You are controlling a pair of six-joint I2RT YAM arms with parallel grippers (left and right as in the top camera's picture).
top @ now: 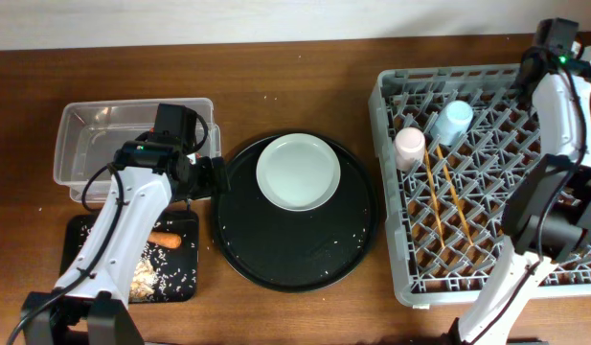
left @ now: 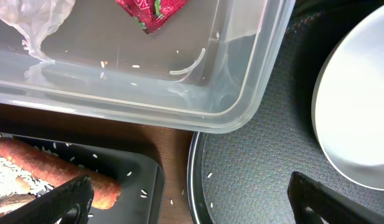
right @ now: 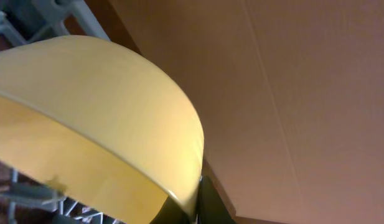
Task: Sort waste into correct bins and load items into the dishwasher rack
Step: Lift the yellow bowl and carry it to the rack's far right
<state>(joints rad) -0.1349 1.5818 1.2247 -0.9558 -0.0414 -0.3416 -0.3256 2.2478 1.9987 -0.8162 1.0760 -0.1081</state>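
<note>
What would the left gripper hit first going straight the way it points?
The open left gripper aims at the near corner of the clear tub; likely that rim first, or the table beside it. Depth unclear.

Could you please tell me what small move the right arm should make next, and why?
Probably lower the yellow bowl into the dishwasher rack before opening the jaws: the right gripper is shut on the bowl's rim, the bowl hangs above the rack's lattice, and the pink cup, blue cup and chopsticks are already loaded.

The plate (top: 297, 172) lies on the round tray (top: 295, 251), between the tub (top: 94, 134) and rack (top: 487, 163).
</note>
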